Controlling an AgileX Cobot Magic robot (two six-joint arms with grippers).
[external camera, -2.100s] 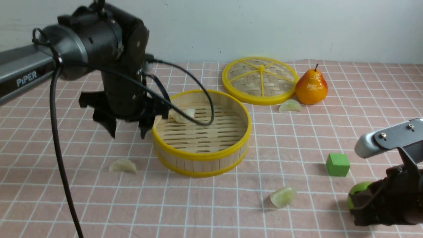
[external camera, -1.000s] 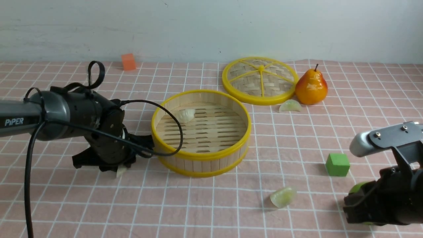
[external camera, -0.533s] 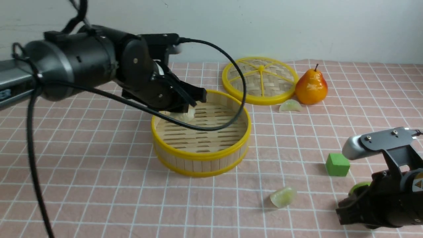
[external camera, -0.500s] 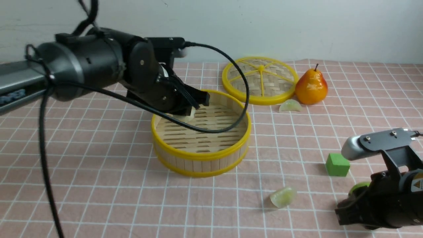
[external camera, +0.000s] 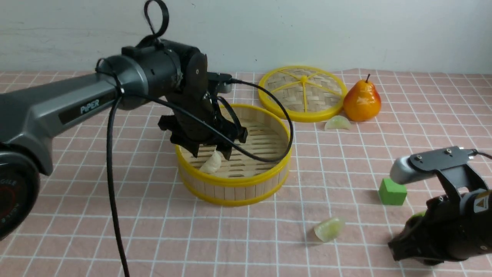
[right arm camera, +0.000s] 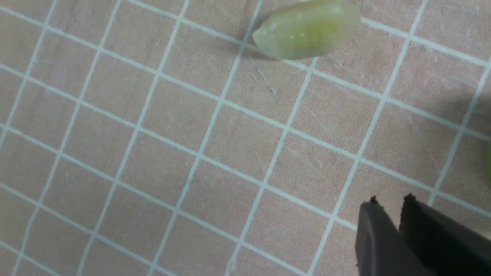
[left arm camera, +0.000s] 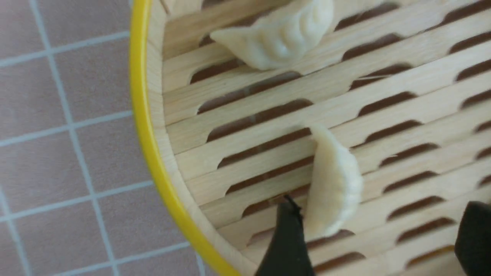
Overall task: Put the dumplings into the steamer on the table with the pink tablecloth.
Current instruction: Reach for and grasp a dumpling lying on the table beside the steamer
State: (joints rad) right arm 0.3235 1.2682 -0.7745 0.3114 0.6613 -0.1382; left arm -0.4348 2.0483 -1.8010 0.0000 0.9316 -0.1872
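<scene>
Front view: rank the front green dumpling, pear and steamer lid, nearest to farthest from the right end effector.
1. Front green dumpling, just left of the right end effector.
2. Pear, far back right.
3. Steamer lid, behind, left of the pear.

1. Flat woven lid (external camera: 302, 93), yellow rim and spokes, lying toward the back, right of centre.
2. Orange-yellow pear (external camera: 362, 100), upright with stem up, just beside the lid's right edge.
3. Green cube (external camera: 392, 192), front right, well apart from the pear.
4. Pale wall (external camera: 326, 30) behind everything.
</scene>
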